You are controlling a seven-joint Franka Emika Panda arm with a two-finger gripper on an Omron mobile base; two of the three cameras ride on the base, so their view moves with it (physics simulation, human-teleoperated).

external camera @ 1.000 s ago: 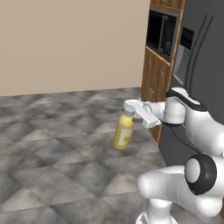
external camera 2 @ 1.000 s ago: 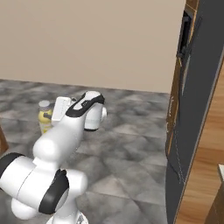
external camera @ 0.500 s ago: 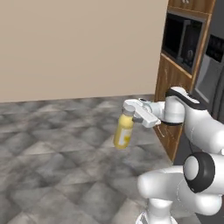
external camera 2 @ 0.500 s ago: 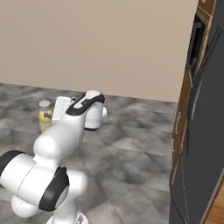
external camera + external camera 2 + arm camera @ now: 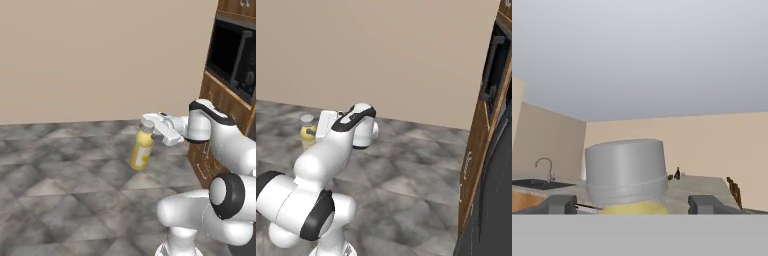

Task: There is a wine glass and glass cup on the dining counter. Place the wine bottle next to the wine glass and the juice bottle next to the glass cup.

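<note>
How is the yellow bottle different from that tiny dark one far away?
The juice bottle is yellow with a pale cap; the wine bottle is dark. The juice bottle hangs in the gripper above the floor; the wine bottle stands on the dining counter. Both are bottles.

Glossy white arm (image 5: pixel 227 145) of rounded segments, dark joint discs, white hand (image 5: pixel 150 128), 2 dark fingertips (image 5: pixel 559 204).

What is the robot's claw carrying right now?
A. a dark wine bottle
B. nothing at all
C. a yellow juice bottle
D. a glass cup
C. The claw grips the neck of the yellow juice bottle, which hangs above the grey stone floor; the hand view shows its pale cap between the two fingertips.
</note>
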